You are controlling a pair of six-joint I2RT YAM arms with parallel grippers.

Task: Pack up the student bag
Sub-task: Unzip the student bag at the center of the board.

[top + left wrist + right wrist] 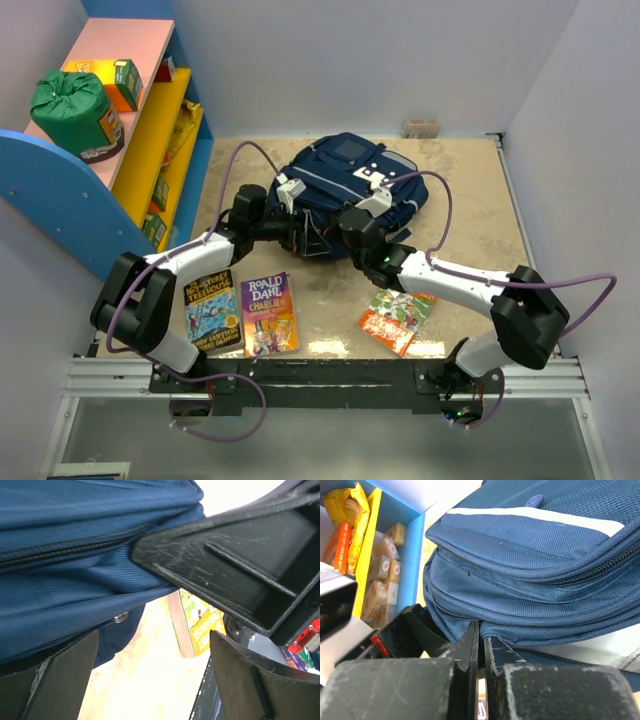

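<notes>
1. Position of the work: the backpack (pixel 350 180) lies flat on the table (pixel 470 200), at 12 o'clock from the arm bases. Both arms reach in to its near edge.
2. Left gripper (pixel 155 645): the jaws stand wide apart under the blue fabric and hold nothing. A zipper (pixel 65 550) runs above them and looks closed.
3. Right gripper (pixel 481 640): the jaws are pressed together at the lower edge of the backpack. Whether a fold of fabric is pinched between them cannot be told.
4. Step in hand, as a judgement: opening the backpack. One compartment shows an open mouth, and nothing appears packed.
5. Next move, as a judgement: one gripper needs a firm hold on the fabric beside a zipper, while the other finds the pull and draws it along the seam. The soft fabric is likely to bunch and slide unless it is held taut.
6. Items waiting: a blue book (pixel 212 308) and a purple book (pixel 268 313) lie side by side at 7 o'clock of the backpack. An orange book (pixel 398 318) lies at 5 o'clock.
7. Surroundings: a shelf (pixel 150 130) stands at 9 o'clock, with a green sack (pixel 72 108) on top and boxes in its compartments.
8. Obstruction: the two grippers work very near each other at the same edge, so they can collide. The cables looping over the backpack can also snag.
</notes>
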